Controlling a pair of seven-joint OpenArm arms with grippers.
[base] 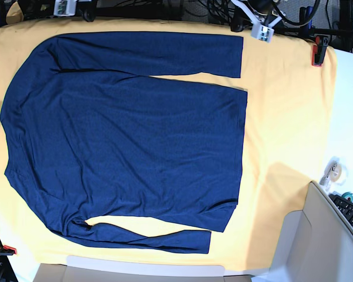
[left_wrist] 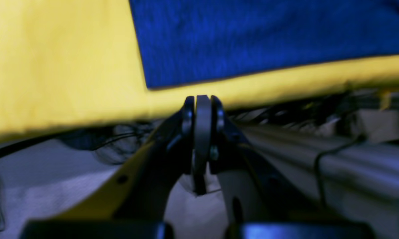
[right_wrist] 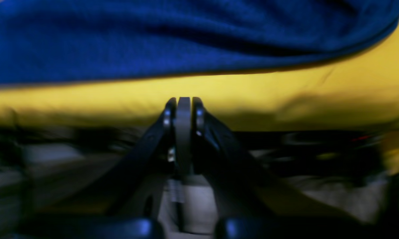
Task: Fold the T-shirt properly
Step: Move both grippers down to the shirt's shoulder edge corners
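You will find no brand, label or writing readable on anything here; the T-shirt is plain dark navy with no print.

The T-shirt lies spread flat on the yellow-orange table cloth. In the base view its long axis runs left to right: the shoulder end is at the left, the straight hem at the right. One sleeve lies along the top edge of the body, its cuff pointing right; the other sleeve runs along the bottom edge, also pointing right, with some wrinkling where it meets the body.

Your left gripper is clenched, its jaws pressed together on nothing. It sits just off the table's edge. Ahead of its tips comes a strip of bare cloth, then a corner of the T-shirt, above and slightly left of the tips, not touching them.

Your right gripper is likewise clenched and empty, also just off the table edge. Straight ahead of its tips lies a band of yellow cloth, and beyond that a softly folded edge of the T-shirt spans nearly the whole width, apart from the tips.

Both wrist views are blurred, so fine fabric detail cannot be made out. In the base view both grippers show at the top edge.
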